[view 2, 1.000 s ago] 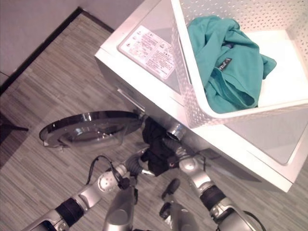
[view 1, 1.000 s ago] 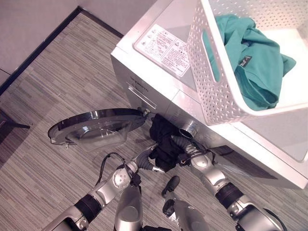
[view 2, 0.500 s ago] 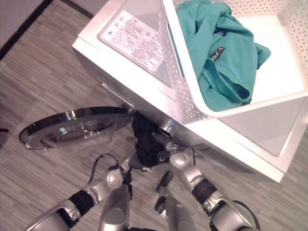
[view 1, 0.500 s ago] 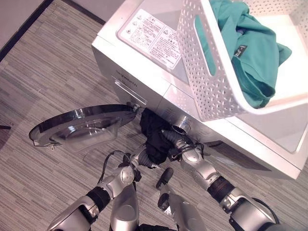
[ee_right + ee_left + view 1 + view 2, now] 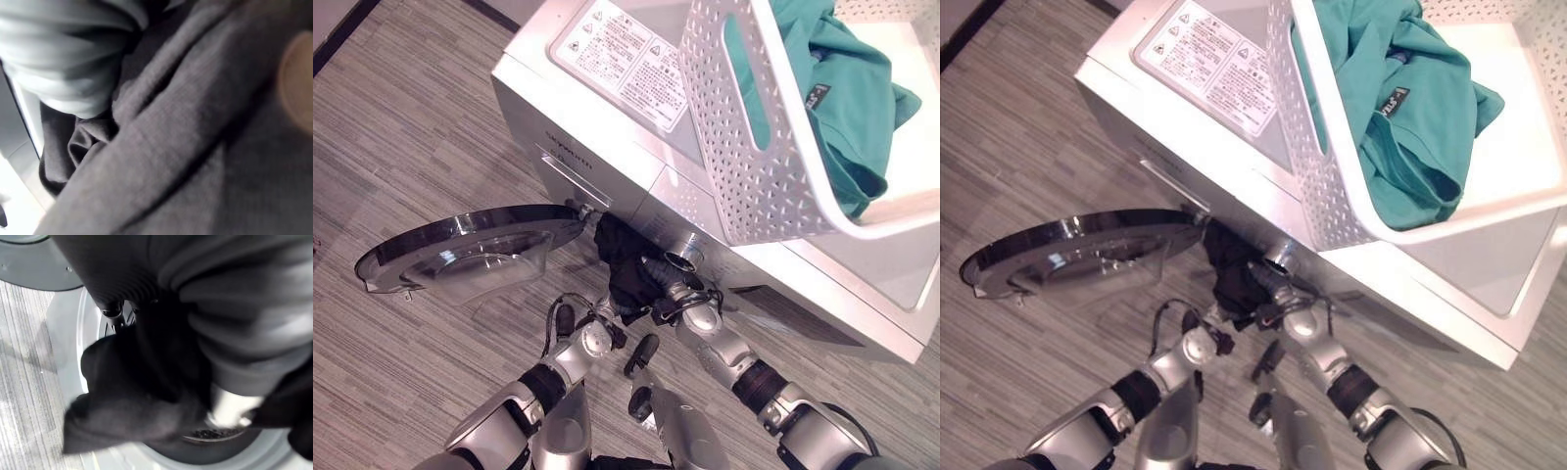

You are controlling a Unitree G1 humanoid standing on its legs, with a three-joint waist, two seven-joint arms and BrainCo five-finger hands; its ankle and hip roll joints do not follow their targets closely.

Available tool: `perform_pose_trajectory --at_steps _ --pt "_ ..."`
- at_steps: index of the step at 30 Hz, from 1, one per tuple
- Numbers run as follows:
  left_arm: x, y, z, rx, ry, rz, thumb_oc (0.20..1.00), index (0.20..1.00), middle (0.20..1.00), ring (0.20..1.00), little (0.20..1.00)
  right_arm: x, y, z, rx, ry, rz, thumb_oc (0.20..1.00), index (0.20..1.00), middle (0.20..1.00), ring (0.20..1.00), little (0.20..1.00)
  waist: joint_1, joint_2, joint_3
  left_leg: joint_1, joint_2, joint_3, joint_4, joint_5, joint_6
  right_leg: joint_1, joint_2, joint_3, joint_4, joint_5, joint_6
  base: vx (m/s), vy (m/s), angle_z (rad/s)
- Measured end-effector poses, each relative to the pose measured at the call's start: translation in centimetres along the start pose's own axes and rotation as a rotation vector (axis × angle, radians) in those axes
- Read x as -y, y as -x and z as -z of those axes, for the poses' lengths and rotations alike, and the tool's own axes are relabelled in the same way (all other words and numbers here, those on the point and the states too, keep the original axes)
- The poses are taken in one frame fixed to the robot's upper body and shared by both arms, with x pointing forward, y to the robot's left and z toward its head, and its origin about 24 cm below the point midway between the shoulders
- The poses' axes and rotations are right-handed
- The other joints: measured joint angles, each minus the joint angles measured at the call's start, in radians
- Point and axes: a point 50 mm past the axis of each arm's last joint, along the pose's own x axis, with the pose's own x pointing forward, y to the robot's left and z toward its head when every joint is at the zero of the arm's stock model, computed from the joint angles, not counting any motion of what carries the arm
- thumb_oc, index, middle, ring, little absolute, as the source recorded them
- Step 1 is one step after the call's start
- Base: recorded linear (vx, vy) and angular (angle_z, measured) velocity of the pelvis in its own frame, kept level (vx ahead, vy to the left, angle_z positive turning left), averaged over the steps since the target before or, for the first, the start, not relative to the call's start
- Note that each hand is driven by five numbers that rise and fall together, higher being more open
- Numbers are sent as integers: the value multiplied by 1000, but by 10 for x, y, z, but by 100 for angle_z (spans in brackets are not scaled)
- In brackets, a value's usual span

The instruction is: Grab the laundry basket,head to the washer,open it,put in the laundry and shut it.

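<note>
White perforated laundry basket (image 5: 773, 147); teal garment (image 5: 842, 108) inside. Silver-white washer (image 5: 607, 117), white label (image 5: 626, 54) with red marks. Black cloth (image 5: 625, 269) at opening. Dark-rimmed door (image 5: 460, 250). Grey streaked floor (image 5: 401, 147).

White label (image 5: 628, 54) with red warning signs stood on washer (image 5: 607, 147) top; print too small to read. Small wordmark on washer front panel, unreadable. Black tag (image 5: 1395, 101) with white letters on teal shirt (image 5: 1400, 117) in basket (image 5: 754, 166), not legible.
</note>
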Motion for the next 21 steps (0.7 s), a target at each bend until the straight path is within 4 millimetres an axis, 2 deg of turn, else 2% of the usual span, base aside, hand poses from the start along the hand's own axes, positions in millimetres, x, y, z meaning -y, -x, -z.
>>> perform_pose_trajectory --at_steps 2,3,4,9,14,18,21 --pt "0 1 1 -6 7 0 200 200 200 200 200 0 1 1 -2 -3 0 200 200 200 200 200 0 0 0 0 0 -1 0 0 0 0 0 0 0 0 0 0 0 0" --pt "1 1 2 -10 13 0 200 200 200 200 200 0 1 1 -3 -1 0 583 583 583 583 583 0 -1 1 0 0 0 0 0 0 0 0 0 0 0 0 0 0 0" --pt "0 1 3 -16 30 -3 200 200 200 200 200 -1 1 1 -3 -2 -2 1000 1000 1000 1000 1000 -1 -5 2 0 0 0 0 0 0 0 0 0 0 0 0 0 0 0" --pt "-4 3 10 -51 75 -22 200 200 200 200 200 -1 3 3 -8 -7 -16 1000 1000 1000 1000 1000 -8 -24 11 1 1 1 1 0 0 0 0 1 0 0 0 0 0 0" --pt "-5 7 19 -98 145 -43 200 200 200 200 200 0 9 12 -33 -18 -24 1000 1000 1000 1000 1000 -22 -26 13 1 0 1 1 0 0 0 0 1 0 1 1 0 0 0" --pt "-3 11 28 -129 152 -41 200 200 200 200 200 10 28 35 -111 -27 -7 1000 1000 1000 1000 1000 -28 -28 13 2 1 1 1 0 0 1 0 1 0 1 1 0 0 0" --pt "-9 11 32 -142 190 -70 200 200 200 200 200 29 54 67 -235 -10 51 1000 1000 1000 1000 1000 -45 -33 15 2 1 1 1 0 0 2 0 1 1 2 1 0 0 0"
